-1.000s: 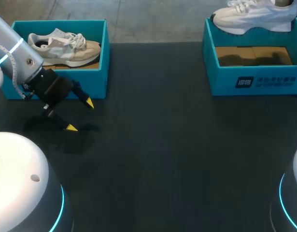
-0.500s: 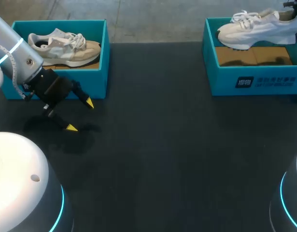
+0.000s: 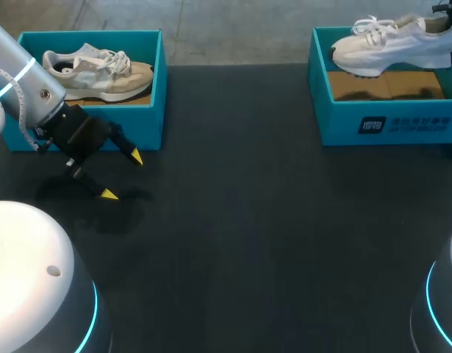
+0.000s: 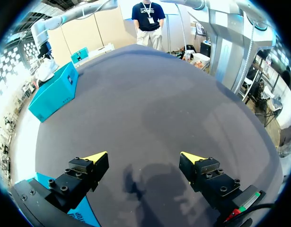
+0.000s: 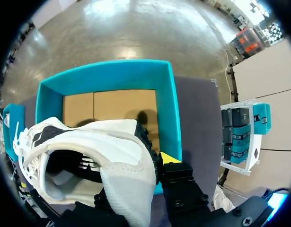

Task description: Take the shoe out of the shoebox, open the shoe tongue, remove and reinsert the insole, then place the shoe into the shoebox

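At the far right corner of the table (image 3: 248, 243), the shoebox (image 3: 387, 121) sits under the white shoe (image 3: 387, 45), whose heel is pinched in the right gripper (image 5: 141, 170). I'd lower it into the shoebox, then let go. The left gripper (image 3: 123, 176) gapes wide by the left edge.

The heel of the shoe (image 5: 121, 156) hides one finger of the right tool (image 5: 136, 182).
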`<act>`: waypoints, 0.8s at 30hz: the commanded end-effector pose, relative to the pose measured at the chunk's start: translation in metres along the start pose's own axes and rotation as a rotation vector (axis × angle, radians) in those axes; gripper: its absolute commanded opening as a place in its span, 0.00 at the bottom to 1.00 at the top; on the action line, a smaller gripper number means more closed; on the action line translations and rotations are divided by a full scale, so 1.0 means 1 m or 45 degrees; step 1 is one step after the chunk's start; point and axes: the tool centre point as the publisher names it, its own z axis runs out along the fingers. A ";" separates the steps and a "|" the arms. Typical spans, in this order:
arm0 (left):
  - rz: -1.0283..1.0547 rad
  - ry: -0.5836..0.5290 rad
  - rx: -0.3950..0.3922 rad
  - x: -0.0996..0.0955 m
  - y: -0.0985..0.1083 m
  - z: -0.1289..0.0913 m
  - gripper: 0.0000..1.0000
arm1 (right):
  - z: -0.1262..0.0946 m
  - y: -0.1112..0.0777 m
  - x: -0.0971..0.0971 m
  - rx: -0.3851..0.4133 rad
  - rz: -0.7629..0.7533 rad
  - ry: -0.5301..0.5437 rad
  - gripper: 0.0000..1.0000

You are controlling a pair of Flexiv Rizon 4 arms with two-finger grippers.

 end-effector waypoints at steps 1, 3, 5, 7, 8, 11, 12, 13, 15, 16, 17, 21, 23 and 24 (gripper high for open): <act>0.000 0.005 -0.003 -0.001 0.000 0.000 1.00 | 0.007 0.004 -0.001 0.016 0.010 -0.009 0.00; 0.000 0.005 -0.003 -0.001 0.000 0.000 1.00 | 0.010 0.005 -0.003 0.025 0.023 -0.041 0.00; 0.000 0.005 -0.003 -0.001 0.000 0.000 1.00 | 0.013 0.006 -0.003 0.028 0.024 -0.036 0.00; 0.000 0.005 -0.003 -0.001 0.000 0.000 1.00 | 0.016 0.006 -0.003 0.033 0.028 -0.046 0.00; 0.000 0.005 -0.003 -0.001 0.000 0.000 1.00 | 0.018 0.006 -0.003 0.031 0.034 -0.051 0.00; 0.000 0.005 -0.003 -0.001 0.000 0.000 1.00 | 0.021 0.006 -0.003 0.025 0.048 -0.049 0.00; 0.000 0.005 -0.003 -0.001 0.000 0.000 1.00 | 0.022 0.006 -0.003 0.025 0.047 -0.050 0.00; 0.000 0.005 -0.003 -0.001 0.000 0.000 1.00 | 0.022 0.007 -0.003 0.024 0.048 -0.053 0.00; 0.000 0.005 -0.003 -0.001 0.000 0.000 1.00 | 0.024 0.007 -0.003 0.022 0.048 -0.056 0.00; 0.000 0.005 -0.003 -0.001 0.000 0.000 1.00 | 0.025 0.007 -0.003 0.023 0.048 -0.058 0.00; 0.000 0.005 -0.003 -0.001 0.000 0.000 1.00 | 0.026 0.007 -0.003 0.021 0.050 -0.061 0.00; 0.000 0.005 -0.003 -0.001 0.000 0.000 1.00 | 0.031 0.005 -0.005 0.021 0.060 -0.065 0.00; 0.000 0.005 -0.003 -0.001 0.000 0.000 1.00 | 0.032 0.005 -0.007 0.022 0.063 -0.062 0.00; 0.000 0.005 -0.003 -0.001 0.000 0.000 1.00 | 0.033 0.004 -0.009 0.024 0.064 -0.062 0.00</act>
